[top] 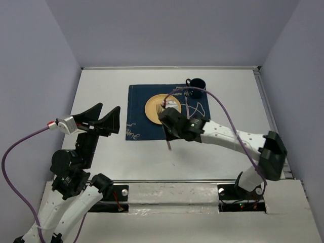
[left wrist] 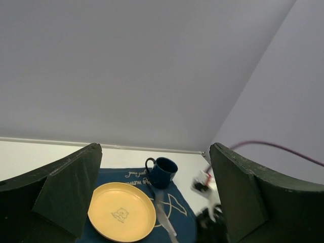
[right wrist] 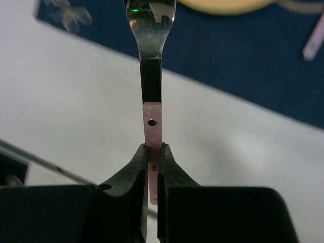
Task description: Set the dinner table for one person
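The white dinner table (top: 101, 91) carries a navy placemat (top: 139, 101) with a yellow plate (top: 153, 109) on it. A dark blue mug (top: 196, 83) stands at the mat's far right corner. My right gripper (top: 170, 132) is shut on a pink-handled metal utensil (right wrist: 151, 76), held head-down over the table just in front of the mat's near edge; it is a fork. My left gripper (top: 107, 115) is open, empty and raised left of the mat. The left wrist view shows the plate (left wrist: 121, 210) and mug (left wrist: 163, 172).
Another utensil (left wrist: 164, 215) lies on the mat right of the plate, and it also shows in the top view (top: 188, 109). The right arm's purple cable (top: 228, 116) arcs over the mat's right side. Grey walls close in the table's left, far and right sides.
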### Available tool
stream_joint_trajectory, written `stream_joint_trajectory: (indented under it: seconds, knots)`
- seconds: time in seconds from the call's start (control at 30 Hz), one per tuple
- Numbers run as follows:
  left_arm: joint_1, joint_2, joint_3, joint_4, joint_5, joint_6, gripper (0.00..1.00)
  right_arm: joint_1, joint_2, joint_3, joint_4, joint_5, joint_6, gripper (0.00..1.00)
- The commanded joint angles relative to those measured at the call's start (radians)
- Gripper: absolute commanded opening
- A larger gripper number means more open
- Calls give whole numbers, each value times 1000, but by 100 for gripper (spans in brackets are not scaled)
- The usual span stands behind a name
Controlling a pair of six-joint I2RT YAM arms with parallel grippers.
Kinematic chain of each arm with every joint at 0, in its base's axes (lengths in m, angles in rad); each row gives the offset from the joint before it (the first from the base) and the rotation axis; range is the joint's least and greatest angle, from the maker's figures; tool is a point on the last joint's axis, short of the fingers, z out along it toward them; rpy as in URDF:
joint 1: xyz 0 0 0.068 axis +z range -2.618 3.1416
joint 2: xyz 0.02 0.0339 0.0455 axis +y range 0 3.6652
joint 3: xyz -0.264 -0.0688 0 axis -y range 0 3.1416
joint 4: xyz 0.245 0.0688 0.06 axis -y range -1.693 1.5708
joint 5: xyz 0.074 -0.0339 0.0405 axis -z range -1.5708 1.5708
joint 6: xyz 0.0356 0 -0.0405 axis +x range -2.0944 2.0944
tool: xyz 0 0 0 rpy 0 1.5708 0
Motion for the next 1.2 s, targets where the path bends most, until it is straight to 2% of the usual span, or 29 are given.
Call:
stream_joint_trajectory:
  seconds: [0.0,0.03,0.23,0.37,0.6,1.17]
  knots:
    - [13,-7,21,27,-16,-4,99,3,245,291,206,197,-72,0]
    - [14,-10,26,20,-31,-4,99,-9,291,395,216,188,-75,0]
    - [17,-30,26,15,-32,-21,99,-18,605,728,245,75,-55,0]
    - [21,-35,24,21,-3,-38,99,-52,731,836,243,39,-6,0]
    - [22,-46,21,24,-4,-38,99,-73,845,902,243,30,52,0]
    - [30,-24,13,33,17,-44,99,-133,929,894,257,-17,100,0]
